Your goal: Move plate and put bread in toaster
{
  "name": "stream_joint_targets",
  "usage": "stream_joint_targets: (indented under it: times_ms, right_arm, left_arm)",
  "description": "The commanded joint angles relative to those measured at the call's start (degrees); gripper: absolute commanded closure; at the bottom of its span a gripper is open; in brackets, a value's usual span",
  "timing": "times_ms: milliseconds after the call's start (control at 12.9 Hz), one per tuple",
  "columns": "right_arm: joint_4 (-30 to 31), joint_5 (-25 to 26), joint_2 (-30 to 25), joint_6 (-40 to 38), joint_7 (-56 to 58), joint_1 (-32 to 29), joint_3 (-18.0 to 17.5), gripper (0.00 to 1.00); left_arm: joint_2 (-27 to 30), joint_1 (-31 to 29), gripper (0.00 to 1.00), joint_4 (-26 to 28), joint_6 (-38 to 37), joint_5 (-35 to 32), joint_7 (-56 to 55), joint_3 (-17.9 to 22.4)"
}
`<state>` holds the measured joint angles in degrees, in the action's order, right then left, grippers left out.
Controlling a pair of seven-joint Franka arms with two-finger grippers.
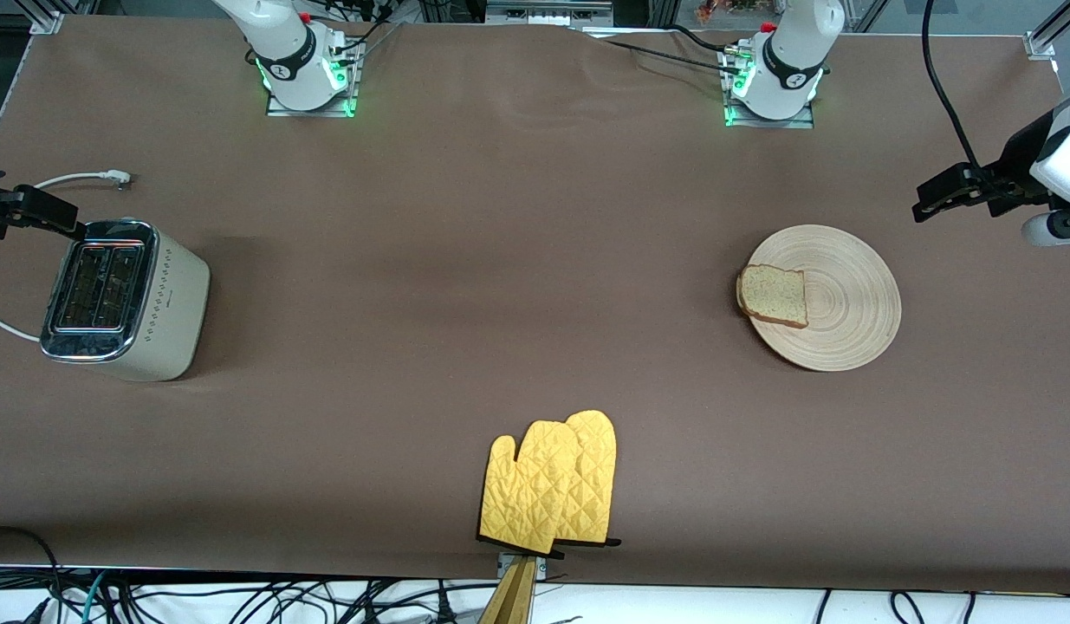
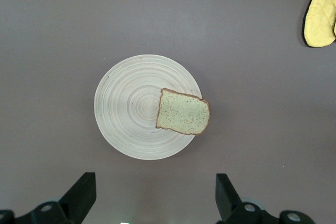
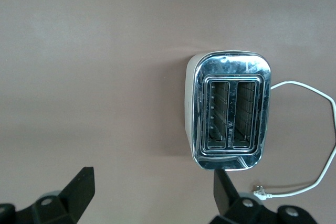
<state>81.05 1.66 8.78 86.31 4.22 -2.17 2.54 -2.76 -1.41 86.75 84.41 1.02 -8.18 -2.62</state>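
Nothing begun yet: plate (image 1: 833, 299) lying flat on the surface (image 1: 500, 260) toward the left arm's end, bread (image 1: 773, 295) resting on it with one edge hanging over the rim, toaster (image 1: 127, 299) standing well apart toward the right arm's end, both slots up and empty, white cord (image 3: 310, 145) trailing beside it. Best to come down on the plate's bare rim, away from the bread, and shift it level so the slice stays put. Left gripper (image 2: 155, 203) hovering over the surface just beside the plate, fingers (image 2: 79, 195) spread wide, holding nothing. Right gripper (image 3: 152, 203) hovering by the toaster, fingers (image 3: 79, 192) likewise wide apart, empty. Yellow oven mitts (image 1: 552, 485) lying nearer the front camera, out of the way
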Motion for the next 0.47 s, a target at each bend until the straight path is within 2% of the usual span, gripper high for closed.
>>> stream_joint_targets:
  times_ms: [0, 388]
  right_arm:
    - [-0.2, -0.9, 0.0, 0.0, -0.8, -0.2, -0.1, 0.00]
    - [-0.2, -0.8, 0.0, 0.1, -0.4, -0.3, -0.1, 0.00]
  left_arm:
    - [-0.2, -0.3, 0.00, -0.8, 0.3, -0.7, 0.1, -0.1]
    - [-0.1, -0.4, 0.00, -0.8, 0.3, -0.6, 0.1, -0.1]
